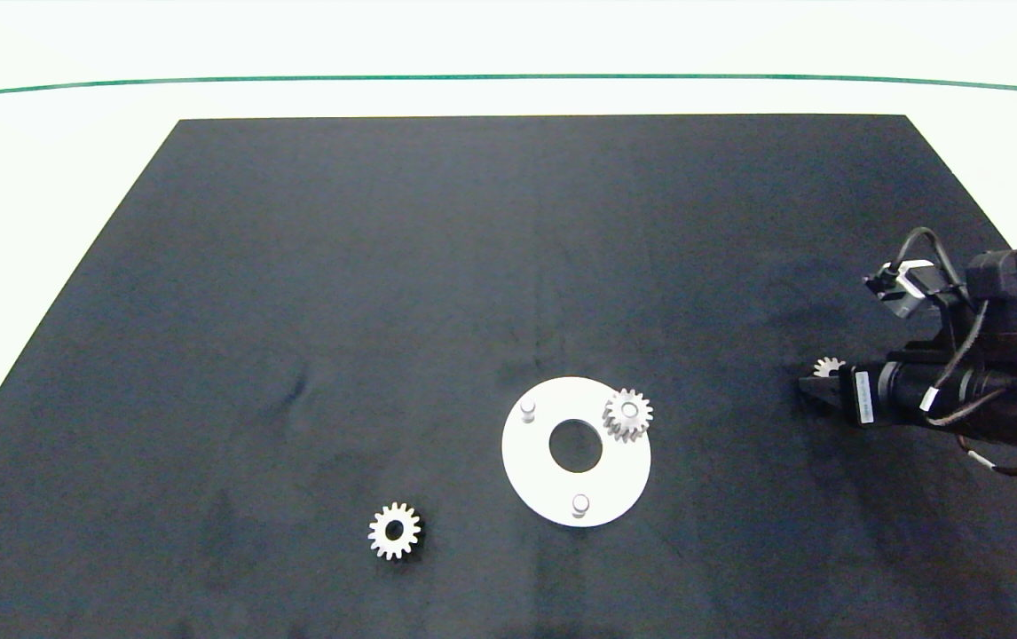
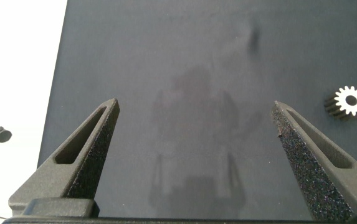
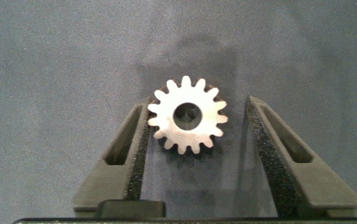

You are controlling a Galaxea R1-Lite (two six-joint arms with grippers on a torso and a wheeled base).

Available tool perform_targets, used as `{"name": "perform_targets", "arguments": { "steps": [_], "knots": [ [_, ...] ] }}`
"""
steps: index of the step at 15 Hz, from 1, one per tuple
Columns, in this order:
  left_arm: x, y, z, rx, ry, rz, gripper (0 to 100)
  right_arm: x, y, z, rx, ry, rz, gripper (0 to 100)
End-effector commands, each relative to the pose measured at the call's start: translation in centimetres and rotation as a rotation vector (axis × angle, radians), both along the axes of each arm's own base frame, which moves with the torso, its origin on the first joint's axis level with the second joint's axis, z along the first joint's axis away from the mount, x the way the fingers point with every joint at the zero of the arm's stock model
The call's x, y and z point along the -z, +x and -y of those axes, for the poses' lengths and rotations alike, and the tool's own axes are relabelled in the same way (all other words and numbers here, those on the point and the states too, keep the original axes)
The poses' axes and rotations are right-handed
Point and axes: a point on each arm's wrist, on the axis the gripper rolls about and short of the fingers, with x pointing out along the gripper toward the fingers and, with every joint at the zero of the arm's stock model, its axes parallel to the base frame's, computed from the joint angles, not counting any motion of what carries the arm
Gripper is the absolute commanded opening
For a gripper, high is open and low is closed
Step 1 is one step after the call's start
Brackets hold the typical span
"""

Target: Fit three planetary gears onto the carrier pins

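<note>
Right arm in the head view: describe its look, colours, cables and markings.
The right arm is dark and cylindrical, with black cables looped over it, a white label strip and a small silver-white connector block. Its tool has two grey wedge fingers with slots and rough foam-like pads.

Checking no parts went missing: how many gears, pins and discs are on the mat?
Gears: 3, one on a pin, one loose on the mat, one between the right end effector fingers
Carrier pins: 3, two bare
White disc: 1
Total: 7

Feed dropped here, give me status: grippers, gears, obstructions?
Right gripper open around third gear. Left gripper open, parked. One gear on a pin, one loose. Nothing blocking.
</note>
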Motion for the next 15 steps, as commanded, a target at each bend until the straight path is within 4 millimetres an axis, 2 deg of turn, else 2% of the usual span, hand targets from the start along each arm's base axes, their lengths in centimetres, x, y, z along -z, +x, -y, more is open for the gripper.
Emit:
{"name": "perform_targets", "arguments": {
  "steps": [1, 15],
  "knots": [
    [0.01, 0.01, 0.0, -0.001, 0.0, -0.001, 100, 0.02, 0.07, -0.01, 0.001, -0.001, 0.005, 54],
    [0.05, -0.01, 0.0, -0.001, 0.0, -0.001, 100, 0.17, -0.04, 0.01, 0.003, -0.004, 0.001, 25]
  ]
}}
